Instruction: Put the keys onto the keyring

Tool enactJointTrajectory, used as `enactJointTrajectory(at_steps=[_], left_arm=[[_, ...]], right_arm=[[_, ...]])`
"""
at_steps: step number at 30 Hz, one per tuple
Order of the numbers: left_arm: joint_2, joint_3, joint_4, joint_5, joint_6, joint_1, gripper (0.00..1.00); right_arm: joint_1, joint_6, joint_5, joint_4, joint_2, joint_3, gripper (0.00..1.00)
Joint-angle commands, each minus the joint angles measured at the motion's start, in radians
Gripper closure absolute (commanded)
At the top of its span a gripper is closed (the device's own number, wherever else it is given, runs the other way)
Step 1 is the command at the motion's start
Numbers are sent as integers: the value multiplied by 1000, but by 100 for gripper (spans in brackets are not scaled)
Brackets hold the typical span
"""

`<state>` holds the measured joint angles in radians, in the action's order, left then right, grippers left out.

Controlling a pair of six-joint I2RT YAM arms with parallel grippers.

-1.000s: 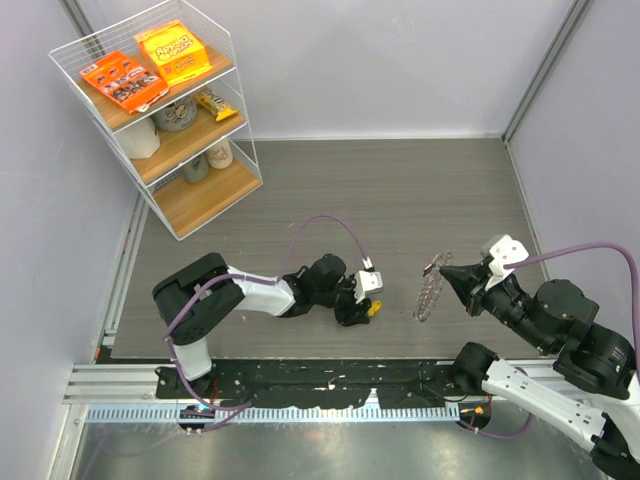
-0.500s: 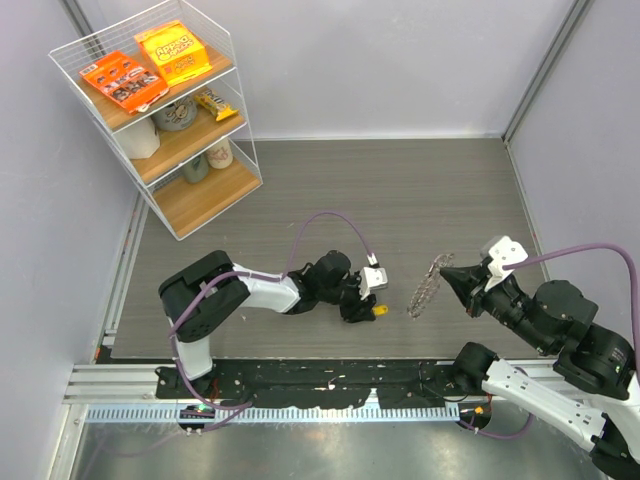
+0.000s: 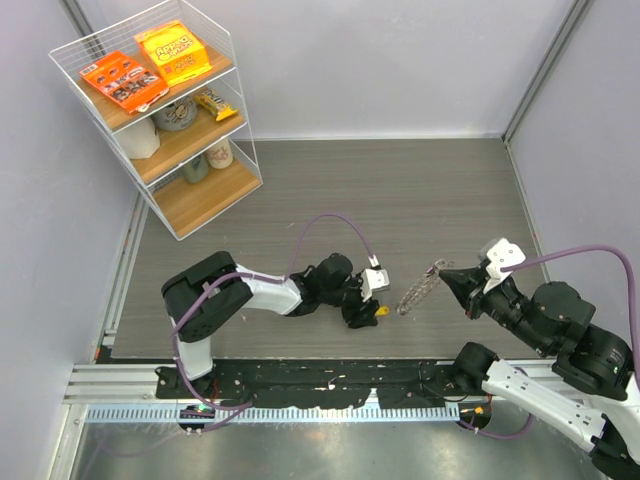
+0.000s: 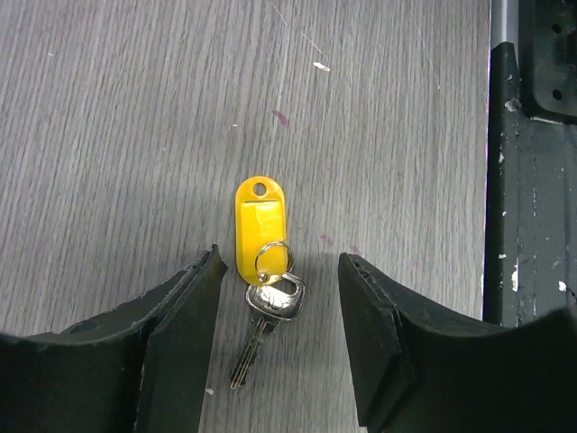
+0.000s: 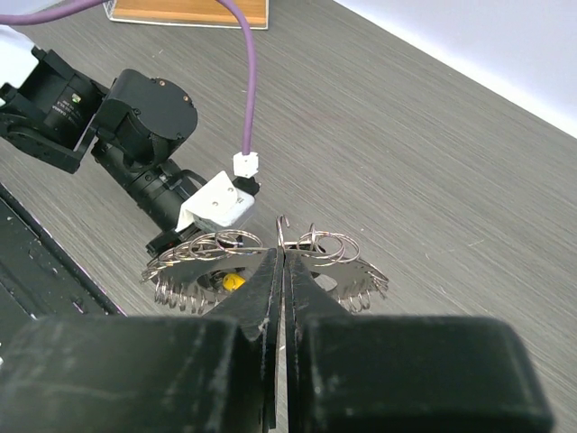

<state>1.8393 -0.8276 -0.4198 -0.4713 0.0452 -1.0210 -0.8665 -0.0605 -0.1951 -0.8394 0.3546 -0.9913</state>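
Left fingers (image 4: pixel 176 347) spread wide over the grey wood-grain desk (image 3: pixel 400 190), pale walls (image 3: pixel 400 60) around; keys (image 4: pixel 262 271) lie between them. Right fingers (image 5: pixel 261 293) pinch the keyring (image 5: pixel 194 268), near the keys.

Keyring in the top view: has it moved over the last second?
Yes. The keyring has swung its lower end left, toward the shelf rack side, nearer the yellow key tag; the right gripper holds its top.

1. The keys (image 4: pixel 263 271) show one bright yellow head and plain silver metal.
2. The keyring (image 5: pixel 338 257) is shiny silver.
3. The table (image 4: pixel 117 117) is grey with fine wood-grain streaks.
4. The left gripper (image 4: pixel 280 259) and right gripper (image 5: pixel 282 262) are matte black.
5. The cable (image 5: pixel 250 81) is purple.
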Motion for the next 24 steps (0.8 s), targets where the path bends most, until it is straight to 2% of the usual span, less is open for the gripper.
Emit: enactJointTrajectory(at_steps=[1, 4, 7, 9, 15, 16, 17, 18, 19, 24], left_arm=[[28, 5, -62, 48, -8, -4, 39], [51, 5, -63, 66, -10, -5, 44], [72, 4, -63, 80, -8, -11, 58], [83, 1, -65, 89, -7, -14, 62], [90, 19, -66, 112, -16, -17, 63], [86, 22, -62, 112, -15, -19, 68], [83, 22, -54, 112, -11, -19, 77], [81, 21, -45, 117, -8, -19, 93], [81, 19, -30, 128, -8, -22, 100], [14, 45, -51, 154, -11, -27, 100]], right_arm=[[0, 11, 10, 57, -23, -15, 94], [1, 16, 10, 49, -31, -15, 95], [1, 19, 11, 45, -37, -14, 94], [1, 21, 14, 45, -39, -17, 94], [0, 24, 16, 42, -48, -13, 95], [1, 24, 16, 42, -49, -13, 95], [0, 24, 17, 39, -49, -12, 95], [0, 24, 19, 40, -52, -12, 95], [0, 24, 17, 39, -51, -10, 95], [0, 24, 17, 40, -55, -12, 94]])
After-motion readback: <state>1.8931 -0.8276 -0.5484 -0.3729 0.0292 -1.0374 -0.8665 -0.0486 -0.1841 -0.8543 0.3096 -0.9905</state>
